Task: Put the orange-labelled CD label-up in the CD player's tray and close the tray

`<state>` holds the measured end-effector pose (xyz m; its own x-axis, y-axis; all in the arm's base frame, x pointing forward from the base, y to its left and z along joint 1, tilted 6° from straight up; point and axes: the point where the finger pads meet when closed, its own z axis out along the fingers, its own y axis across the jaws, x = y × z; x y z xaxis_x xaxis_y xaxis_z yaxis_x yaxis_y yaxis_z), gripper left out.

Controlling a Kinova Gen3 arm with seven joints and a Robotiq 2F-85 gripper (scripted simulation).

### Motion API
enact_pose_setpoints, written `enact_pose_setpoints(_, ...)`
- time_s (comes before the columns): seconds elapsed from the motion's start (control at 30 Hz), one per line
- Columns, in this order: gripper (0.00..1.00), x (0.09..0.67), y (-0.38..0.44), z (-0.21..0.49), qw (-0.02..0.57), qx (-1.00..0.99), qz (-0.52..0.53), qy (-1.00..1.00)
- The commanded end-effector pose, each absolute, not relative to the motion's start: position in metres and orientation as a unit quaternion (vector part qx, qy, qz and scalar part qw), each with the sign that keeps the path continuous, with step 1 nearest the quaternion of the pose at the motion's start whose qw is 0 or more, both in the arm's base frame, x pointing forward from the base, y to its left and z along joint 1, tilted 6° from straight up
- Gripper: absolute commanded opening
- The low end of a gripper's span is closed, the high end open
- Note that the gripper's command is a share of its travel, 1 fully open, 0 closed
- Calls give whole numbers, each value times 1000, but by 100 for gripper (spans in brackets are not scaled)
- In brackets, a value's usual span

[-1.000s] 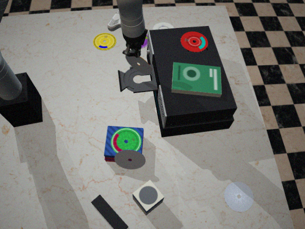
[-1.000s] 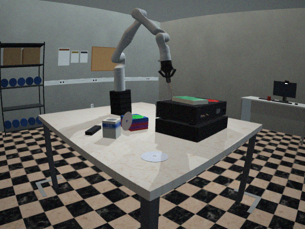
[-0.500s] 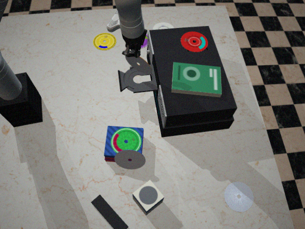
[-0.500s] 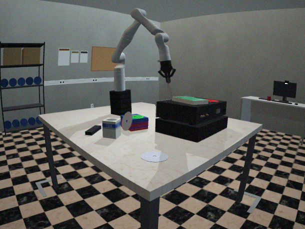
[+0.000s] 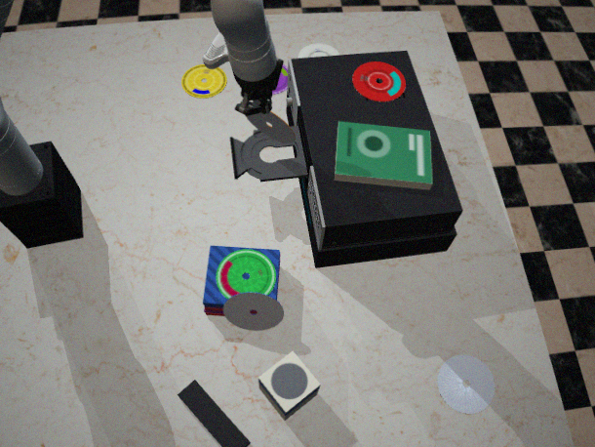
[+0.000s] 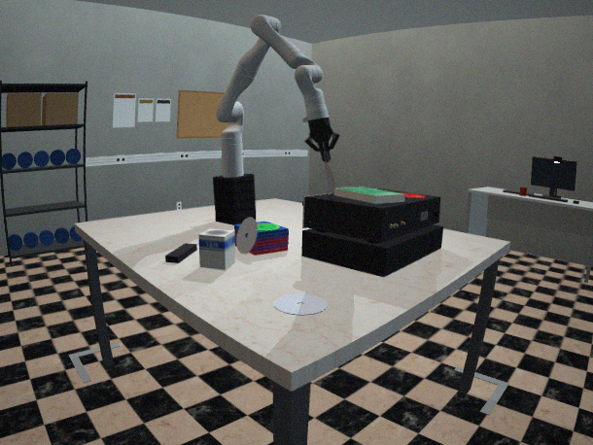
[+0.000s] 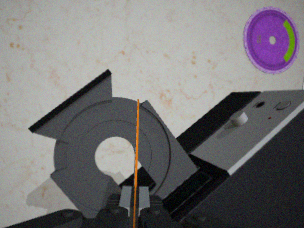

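Nearest the exterior view, a clear, silvery disc (image 5: 454, 386) (image 6: 292, 306) is lying flat on the tabletop (image 5: 146, 273) (image 6: 233, 301). Farther in, a grey-faced disc (image 5: 239, 317) (image 6: 242, 238) is leaning against the blue-and-red stack of cases (image 5: 212, 288) (image 6: 269, 245). Beyond, the black, boxy CD player (image 5: 337, 98) (image 6: 350, 219) (image 7: 260, 170) is carrying a green book (image 5: 400, 166) (image 6: 369, 194), its dark grey tray (image 5: 249, 158) (image 7: 75, 155) standing open, presumably to receive the disc.

Above that tray the black two-fingered hand (image 5: 254, 111) (image 6: 326, 159) (image 7: 135, 202) is closing narrowly on the rim of a thin, orange-faced CD (image 5: 280, 129) (image 6: 330, 176) (image 7: 137, 150) — likely the wanted one, gripped there to spare its label. It is hanging steeply, so it probably needs tilting flat, label upward, before release.

The wrist view is showing it nearly edge-on — its label is unreadable. The exterior view is hiding the tray behind the player; the arm is partly covering a purple CD (image 5: 281, 87) (image 7: 260, 40) from above.

Against the earlier frames: gripper (image 5: 254, 108) (image 6: 326, 159) (image 7: 135, 202) shifts slightly. Top view puts its fingertips a little closer to the tray (image 5: 246, 155) (image 7: 67, 150). The orange-edged CD (image 5: 269, 127) (image 6: 330, 175) (image 7: 137, 150) changes angle with it: a thin sliver in the exterior view one second back, somewhat broader now; from above, its oval looks narrower.
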<state>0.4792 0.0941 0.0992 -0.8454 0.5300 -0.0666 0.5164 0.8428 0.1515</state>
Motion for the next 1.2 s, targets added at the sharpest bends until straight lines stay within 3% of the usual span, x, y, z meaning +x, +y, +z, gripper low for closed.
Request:
enact_pose_setpoints(0.0,11,479,88,101,55,278,69,957)
enact_pose_setpoints(1.17,11,463,62,93,86,270,177,943)
